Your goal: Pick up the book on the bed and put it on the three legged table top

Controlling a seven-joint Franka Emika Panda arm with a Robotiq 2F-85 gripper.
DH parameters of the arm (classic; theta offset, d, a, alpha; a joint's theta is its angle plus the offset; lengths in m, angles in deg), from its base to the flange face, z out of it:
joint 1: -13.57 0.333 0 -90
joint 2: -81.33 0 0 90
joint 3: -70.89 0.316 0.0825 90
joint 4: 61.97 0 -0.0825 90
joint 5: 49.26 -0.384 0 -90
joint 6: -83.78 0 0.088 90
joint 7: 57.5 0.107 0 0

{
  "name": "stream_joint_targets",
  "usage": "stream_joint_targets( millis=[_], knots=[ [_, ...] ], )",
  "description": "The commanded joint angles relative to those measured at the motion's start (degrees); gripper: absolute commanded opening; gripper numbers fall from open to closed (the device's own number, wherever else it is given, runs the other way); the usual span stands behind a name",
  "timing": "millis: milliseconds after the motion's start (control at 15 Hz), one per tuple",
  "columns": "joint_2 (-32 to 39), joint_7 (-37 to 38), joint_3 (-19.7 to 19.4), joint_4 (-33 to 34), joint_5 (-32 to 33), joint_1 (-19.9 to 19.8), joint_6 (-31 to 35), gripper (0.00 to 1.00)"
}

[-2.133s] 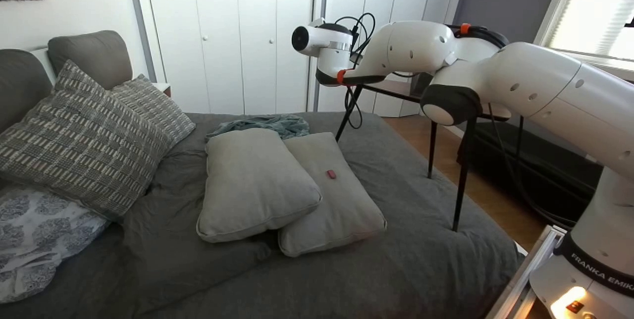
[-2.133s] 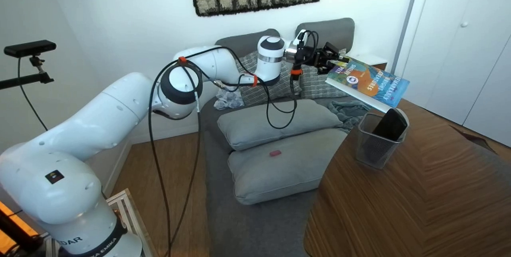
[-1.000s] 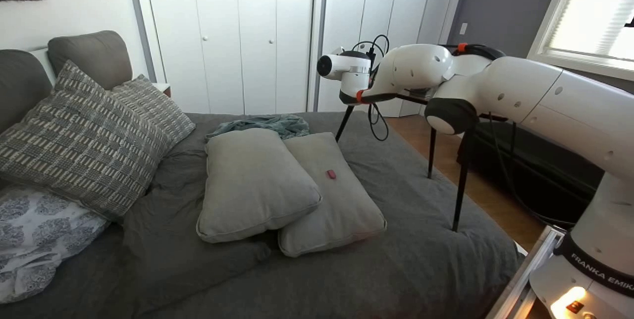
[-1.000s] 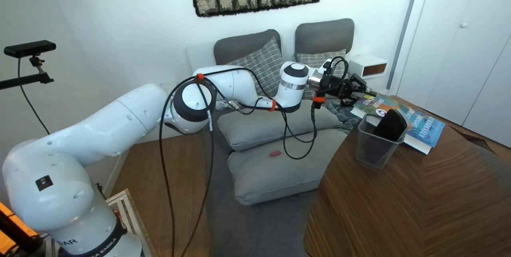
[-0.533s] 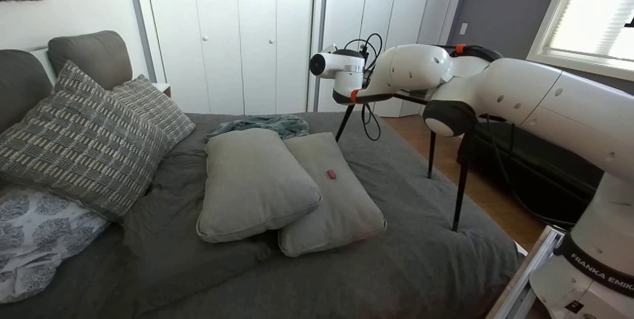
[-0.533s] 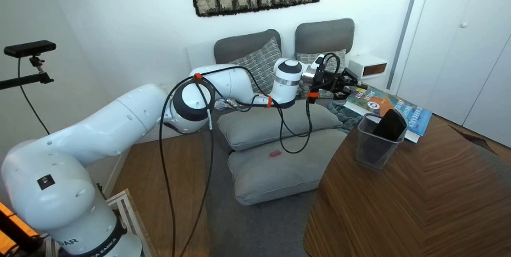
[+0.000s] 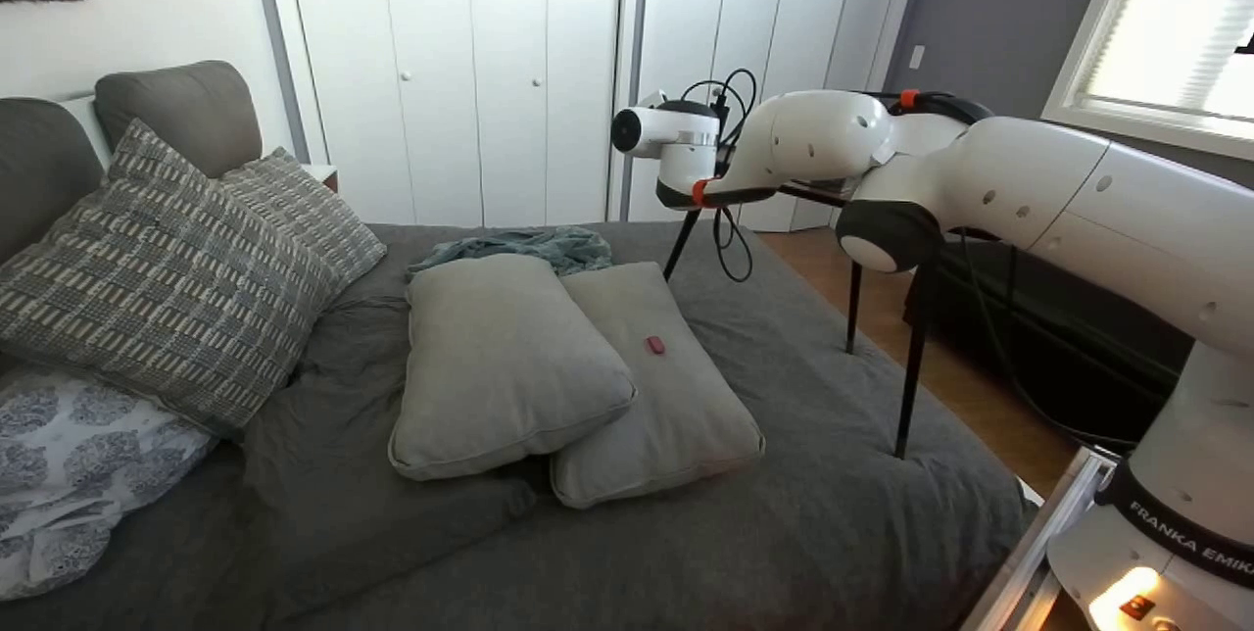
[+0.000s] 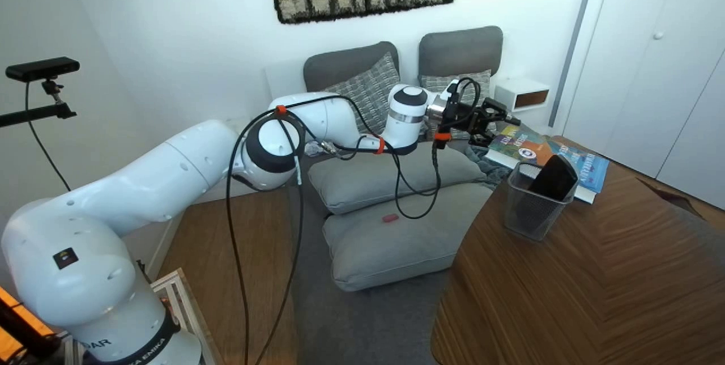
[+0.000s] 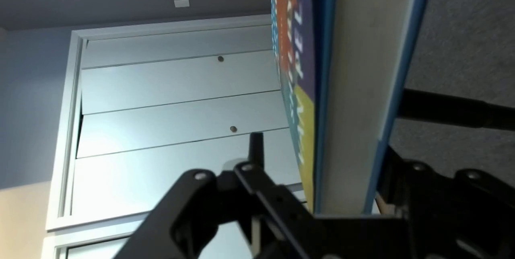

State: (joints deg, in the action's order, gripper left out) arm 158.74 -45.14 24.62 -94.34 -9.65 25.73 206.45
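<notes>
1. Black gripper [image 8: 498, 131], released: its jaws stand apart on either side of one end of the book [image 8: 535, 151], and the wrist view shows a gap between one fingertip [image 9: 256, 146] and the front cover. Whether the other finger touches the back cover cannot be told.
2. On that cover, from the wrist, "PELT" can be made out in white on purple; other white lettering is too slanted or blurred to read. The book lies on the dark brown table [image 8: 600, 274], across its edge on the gripper's side, one end jutting past.
3. Just beside the book's long edge, near the table's left edge in an exterior view, stands a mesh holder [image 8: 527, 217] with a black object [image 8: 555, 177] leaning in it.
4. Slim dark legs [image 7: 913, 376] of the table meet the grey bed [image 7: 745, 543] near its foot edge.
5. Two plain pillows [image 7: 500, 357] overlap mid-bed, a small red thing [image 7: 655, 345] on one.
6. By the bed's foot corner, a band [image 7: 1190, 533] on the robot's base [image 7: 1141, 548] reads "FRANKA EMIKA".
7. Past the bed's side edge rise white closet doors [image 7: 441, 141].
</notes>
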Motion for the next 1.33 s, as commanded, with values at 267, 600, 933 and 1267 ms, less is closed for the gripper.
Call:
stream_joint_targets(
  millis=[267,600,933,1267],
  knots=[
    [-1.9,-5.1,4.8,1.1,-6.0,-1.2,-8.9,1.00],
    [-4.4,-4.1,6.7,1.6,-11.9,-4.9,-15.0,1.00],
    [-5.1,-5.0,9.2,2.3,-15.9,-7.2,-15.5,1.00],
    [-6.7,-9.7,15.8,4.1,-20.1,-6.0,-9.7,1.00]
  ],
)
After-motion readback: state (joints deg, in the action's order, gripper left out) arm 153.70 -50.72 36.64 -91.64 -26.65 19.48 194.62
